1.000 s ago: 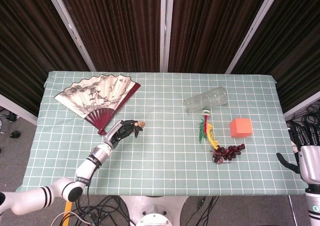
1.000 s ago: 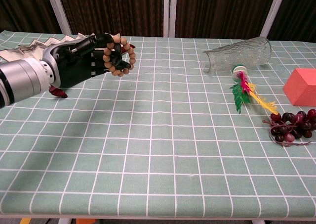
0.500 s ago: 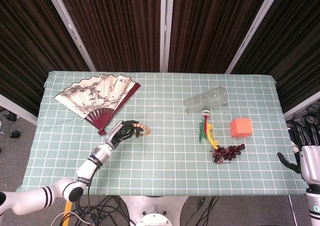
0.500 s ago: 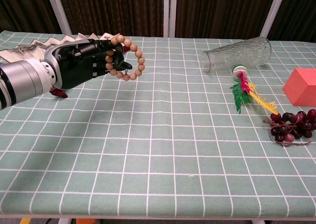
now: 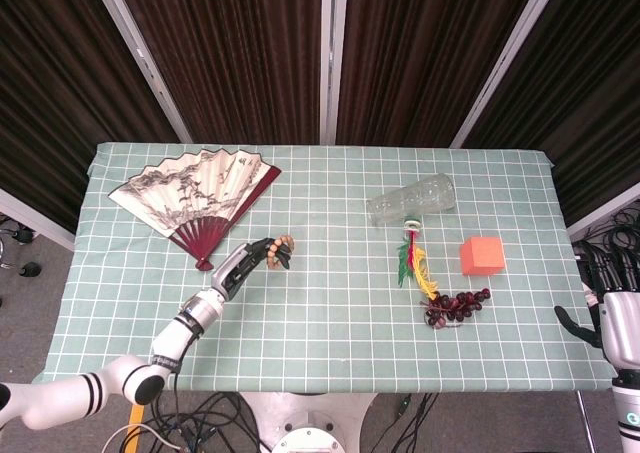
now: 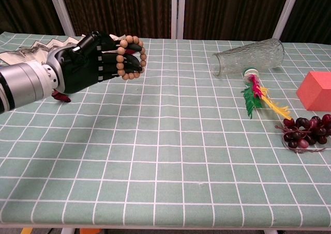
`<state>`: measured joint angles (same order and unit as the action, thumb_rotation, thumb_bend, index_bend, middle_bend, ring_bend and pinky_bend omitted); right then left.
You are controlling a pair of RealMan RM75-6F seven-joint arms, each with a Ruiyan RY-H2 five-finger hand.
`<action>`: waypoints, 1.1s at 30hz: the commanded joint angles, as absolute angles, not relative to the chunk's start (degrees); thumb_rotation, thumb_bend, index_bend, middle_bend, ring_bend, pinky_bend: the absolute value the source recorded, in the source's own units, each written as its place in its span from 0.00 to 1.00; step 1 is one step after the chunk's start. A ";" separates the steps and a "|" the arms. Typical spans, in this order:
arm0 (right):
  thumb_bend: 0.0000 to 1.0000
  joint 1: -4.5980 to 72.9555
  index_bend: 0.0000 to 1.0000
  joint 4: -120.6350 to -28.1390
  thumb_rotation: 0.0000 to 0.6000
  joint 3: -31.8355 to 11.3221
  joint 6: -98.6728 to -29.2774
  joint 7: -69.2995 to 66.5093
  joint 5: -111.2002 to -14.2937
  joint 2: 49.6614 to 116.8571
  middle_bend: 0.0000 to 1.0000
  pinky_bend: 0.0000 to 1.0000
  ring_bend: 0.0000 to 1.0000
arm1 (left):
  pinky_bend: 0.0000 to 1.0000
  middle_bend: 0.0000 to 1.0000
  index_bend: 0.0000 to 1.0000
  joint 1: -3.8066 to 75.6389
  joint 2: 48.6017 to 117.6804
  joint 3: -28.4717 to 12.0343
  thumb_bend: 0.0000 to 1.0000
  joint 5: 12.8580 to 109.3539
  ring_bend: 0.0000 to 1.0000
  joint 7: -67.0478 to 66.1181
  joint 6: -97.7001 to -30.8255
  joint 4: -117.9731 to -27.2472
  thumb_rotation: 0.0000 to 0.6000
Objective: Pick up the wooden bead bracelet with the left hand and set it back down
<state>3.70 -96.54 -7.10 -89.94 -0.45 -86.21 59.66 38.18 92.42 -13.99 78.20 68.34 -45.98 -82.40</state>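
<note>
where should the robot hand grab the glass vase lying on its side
Grip the glass vase around its narrower end beside the feather shuttlecock, coming down from above. It lies flat on the table with its wider end pointing away to the right, so fingers can straddle the narrow part.

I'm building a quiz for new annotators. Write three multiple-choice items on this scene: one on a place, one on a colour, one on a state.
1. Where does the glass vase lie?
A. beside the fan
B. just beyond the feather shuttlecock
C. off the table

2. What colour is the cube?
A. orange
B. blue
C. white

3. What is the state of the left hand?
A. empty
B. holding the wooden bead bracelet
C. resting on the grapes

Answers:
1 B, the glass vase lies on its side above the feather shuttlecock.
2 A, the cube is orange.
3 B, the left hand holds the wooden bead bracelet.
</note>
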 commanded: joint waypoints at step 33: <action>0.10 4.24 0.00 -94.50 1.00 -6.06 -88.40 -2.86 -87.19 60.95 0.13 0.00 0.00 | 0.07 0.27 0.23 36.82 90.86 -8.55 0.09 83.37 0.10 0.13 -62.71 -78.70 0.50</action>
<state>4.20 -94.60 -6.11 -88.50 -2.75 -87.19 60.89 38.22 91.28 -8.49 83.80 4.62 -57.94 -76.89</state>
